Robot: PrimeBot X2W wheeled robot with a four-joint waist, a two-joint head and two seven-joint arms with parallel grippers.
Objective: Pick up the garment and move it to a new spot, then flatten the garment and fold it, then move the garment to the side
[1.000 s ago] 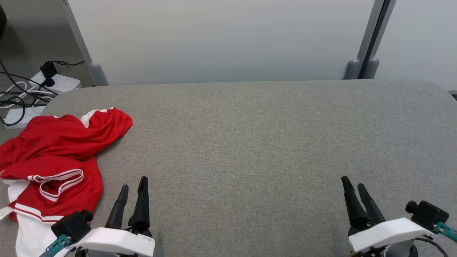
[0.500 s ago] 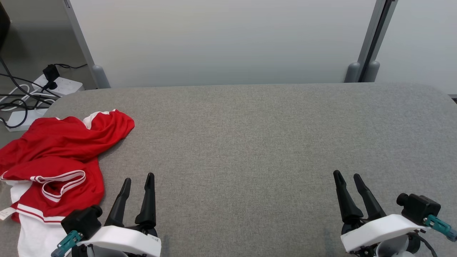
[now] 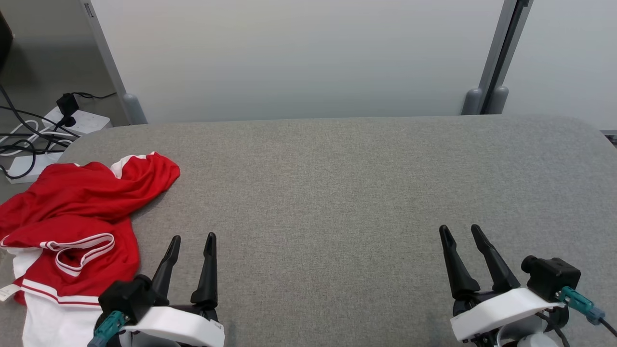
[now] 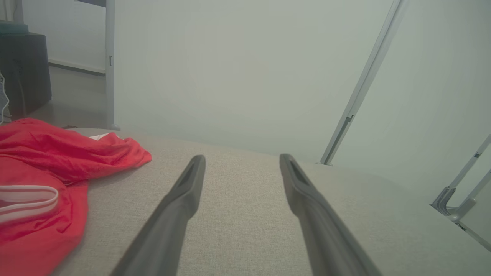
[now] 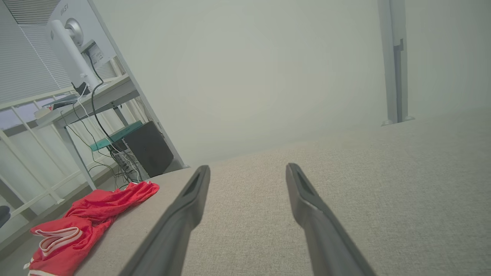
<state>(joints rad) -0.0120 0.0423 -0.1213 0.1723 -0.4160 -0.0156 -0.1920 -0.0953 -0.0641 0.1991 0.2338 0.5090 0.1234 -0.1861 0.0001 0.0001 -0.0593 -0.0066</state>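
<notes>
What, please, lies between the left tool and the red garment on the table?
Just a strip of bare grey tabletop separates the left tool from the garment; the head view shows it plainly.

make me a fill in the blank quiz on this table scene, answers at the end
The crumpled garment is mostly ____ with white trim.
It lies at the table's ____ end, near the left gripper.
The left gripper and the right gripper both stand ____, holding nothing.
Answers: red; left; open.
</notes>
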